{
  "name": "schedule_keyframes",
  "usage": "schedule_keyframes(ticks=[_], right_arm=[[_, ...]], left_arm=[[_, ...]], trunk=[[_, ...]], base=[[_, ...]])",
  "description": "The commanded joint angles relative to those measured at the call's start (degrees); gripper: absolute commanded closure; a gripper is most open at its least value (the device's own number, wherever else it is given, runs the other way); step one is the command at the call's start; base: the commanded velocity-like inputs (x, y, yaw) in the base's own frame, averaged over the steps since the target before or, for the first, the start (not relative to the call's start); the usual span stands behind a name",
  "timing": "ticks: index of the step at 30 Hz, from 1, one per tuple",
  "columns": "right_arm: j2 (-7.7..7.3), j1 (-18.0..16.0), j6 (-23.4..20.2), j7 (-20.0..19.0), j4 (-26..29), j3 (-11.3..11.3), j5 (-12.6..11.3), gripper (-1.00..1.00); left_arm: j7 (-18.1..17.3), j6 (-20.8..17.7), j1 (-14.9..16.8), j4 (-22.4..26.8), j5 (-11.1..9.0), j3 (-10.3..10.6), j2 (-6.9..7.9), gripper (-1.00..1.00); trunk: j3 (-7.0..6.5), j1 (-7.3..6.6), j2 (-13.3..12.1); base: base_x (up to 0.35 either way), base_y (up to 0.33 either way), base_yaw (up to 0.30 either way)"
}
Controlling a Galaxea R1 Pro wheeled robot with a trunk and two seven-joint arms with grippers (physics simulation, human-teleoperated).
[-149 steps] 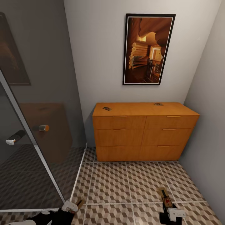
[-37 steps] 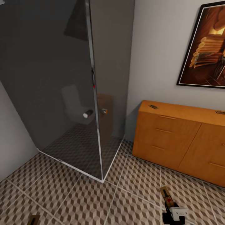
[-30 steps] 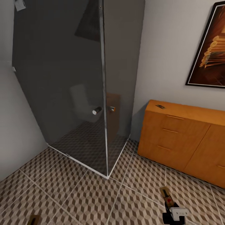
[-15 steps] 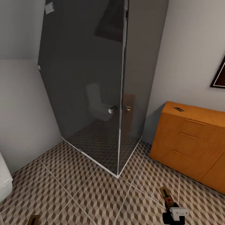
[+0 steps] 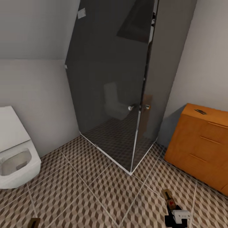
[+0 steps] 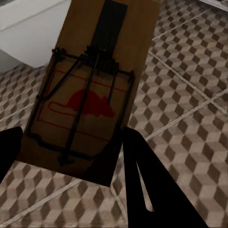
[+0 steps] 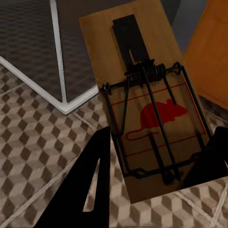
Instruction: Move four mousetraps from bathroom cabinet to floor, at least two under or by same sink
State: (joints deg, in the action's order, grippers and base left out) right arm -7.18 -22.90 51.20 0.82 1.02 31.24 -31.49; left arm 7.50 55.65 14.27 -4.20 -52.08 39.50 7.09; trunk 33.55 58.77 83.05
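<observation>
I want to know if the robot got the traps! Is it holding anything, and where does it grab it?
Yes, one mousetrap in each gripper. The left gripper and right gripper each pinch their mousetrap across the end nearest the wrist.

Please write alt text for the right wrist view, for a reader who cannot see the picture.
A tan wooden mousetrap with a dark wire spring and a red mouse print is held in the right end effector, whose two dark fingers flank it. Below lies the cube-patterned bathroom floor, with the shower's white frame and an edge of the orange cabinet beyond.
</observation>
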Motion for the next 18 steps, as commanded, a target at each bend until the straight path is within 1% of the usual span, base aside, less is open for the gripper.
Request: schedule_keyframes(ticks=[1,4,6,18], right_arm=[[-0.02,0.0,0.1,0.0,0.0,0.5,-0.5,1.00],[-0.02,0.0,0.1,0.0,0.0,0.5,-0.5,1.00],[-0.02,0.0,0.1,0.0,0.0,0.5,-0.5,1.00],[0.03,0.0,0.1,0.0,0.0,0.5,-0.5,1.00]], left_arm=[[0.9,0.1,0.1,-0.1,0.5,0.4,-0.04,1.00],[0.9,0.1,0.1,-0.1,0.5,0.4,-0.01,1.00],[0.9,0.1,0.1,-0.1,0.5,0.4,-0.01,1.00],[0.9,0.1,0.1,-0.1,0.5,0.4,-0.03,1.00]], trunk=[[0.08,-0.04,0.0],[0.15,-0.04,0.0],[0.20,-0.04,0.0],[0.49,-0.04,0.0]], base=[[-0.309,0.085,0.285],[-0.287,0.072,0.285],[-0.150,0.028,0.285],[-0.015,0.003,0.285]])
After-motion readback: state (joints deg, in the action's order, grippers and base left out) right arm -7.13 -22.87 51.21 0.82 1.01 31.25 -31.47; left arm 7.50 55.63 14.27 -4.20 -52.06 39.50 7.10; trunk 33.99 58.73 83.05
